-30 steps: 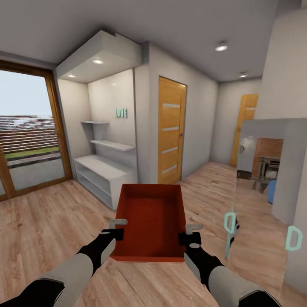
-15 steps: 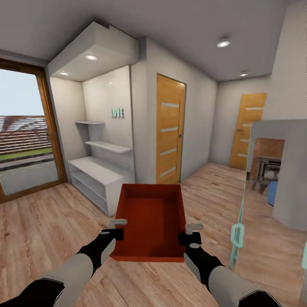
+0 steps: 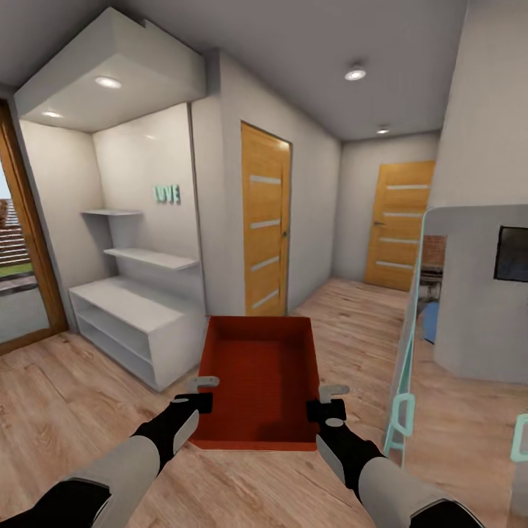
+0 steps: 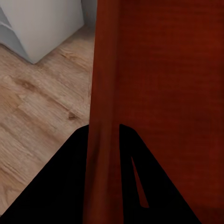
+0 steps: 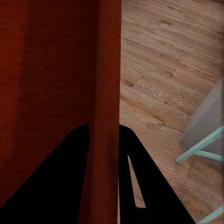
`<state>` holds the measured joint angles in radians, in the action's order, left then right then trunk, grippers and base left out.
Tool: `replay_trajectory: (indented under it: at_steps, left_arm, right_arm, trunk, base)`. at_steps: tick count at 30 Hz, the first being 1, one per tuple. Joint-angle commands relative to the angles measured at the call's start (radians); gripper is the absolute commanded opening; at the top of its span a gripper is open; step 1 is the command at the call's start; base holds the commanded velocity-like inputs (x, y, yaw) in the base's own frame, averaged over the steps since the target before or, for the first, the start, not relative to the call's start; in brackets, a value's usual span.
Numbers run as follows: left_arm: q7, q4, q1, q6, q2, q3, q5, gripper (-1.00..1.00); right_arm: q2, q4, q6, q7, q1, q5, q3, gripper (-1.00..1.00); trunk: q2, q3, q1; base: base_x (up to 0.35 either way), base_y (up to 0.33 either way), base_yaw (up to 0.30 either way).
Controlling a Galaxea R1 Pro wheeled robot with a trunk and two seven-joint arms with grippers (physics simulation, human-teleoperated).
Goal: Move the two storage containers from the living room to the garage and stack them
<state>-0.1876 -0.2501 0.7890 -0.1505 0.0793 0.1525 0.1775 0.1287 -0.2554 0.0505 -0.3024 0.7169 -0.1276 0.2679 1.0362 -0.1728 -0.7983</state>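
Item, left gripper [image 3: 200,393]: lower centre-left of the head view, jaws clamped across the thin left wall of the storage container [image 3: 258,378], one finger inside and one outside, as the left wrist view confirms [image 4: 103,149]; Item, right gripper [image 3: 328,402]: lower centre-right, likewise pinched over the right wall [image 5: 103,149]; Item, storage container: red-orange, open-topped, empty, held roughly level between both arms at lower centre, clear of the pale wood floor [image 3: 66,396]; Surroundings: white shelf unit [image 3: 132,319] at centre-left, orange door [image 3: 265,227] at upper centre, second orange door [image 3: 400,224] at the hallway's far end, upper right, teal-framed standing mirror close at lower right; Handling note, as judgement: the step is carrying toward the garage; both grips should hold equal squeeze and height so the thin walls neither flex nor slip, and the base should steer down the hallway with margin from the mirror on the right and the shelf unit's corner
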Motion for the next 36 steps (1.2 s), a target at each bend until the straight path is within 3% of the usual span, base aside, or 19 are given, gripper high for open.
replay_trajectory:
  at_steps: [1,7,24,36]
  left_arm:
    - [-0.019,-0.006,0.001,0.040,-0.031,-0.050,-0.016,-1.00]
    - [-0.019,-0.006,0.001,0.040,-0.031,-0.050,-0.014,-1.00]
    - [-0.019,-0.008,0.001,0.040,-0.031,-0.050,-0.015,-1.00]
    - [-0.019,-0.008,0.001,0.040,-0.031,-0.050,-0.015,-1.00]
  right_arm:
    - [0.000,0.028,0.006,-0.007,0.001,-0.017,-0.012,-1.00]
    - [-0.001,0.028,0.006,-0.007,0.001,-0.017,-0.013,-1.00]
    - [-0.001,0.028,0.008,-0.008,0.001,-0.017,-0.013,-1.00]
    - [0.000,0.028,0.008,-0.008,0.001,-0.018,-0.013,-1.00]
  trunk:
    - [0.001,-0.001,-0.001]
    - [0.001,-0.001,-0.001]
    - [0.001,-0.001,-0.001]
    - [0.001,-0.001,-0.001]
  base:
    - [0.298,0.222,-0.286]
    - [0.297,0.223,-0.188]
    - [0.297,0.224,-0.015]
    - [0.297,0.224,-0.240]
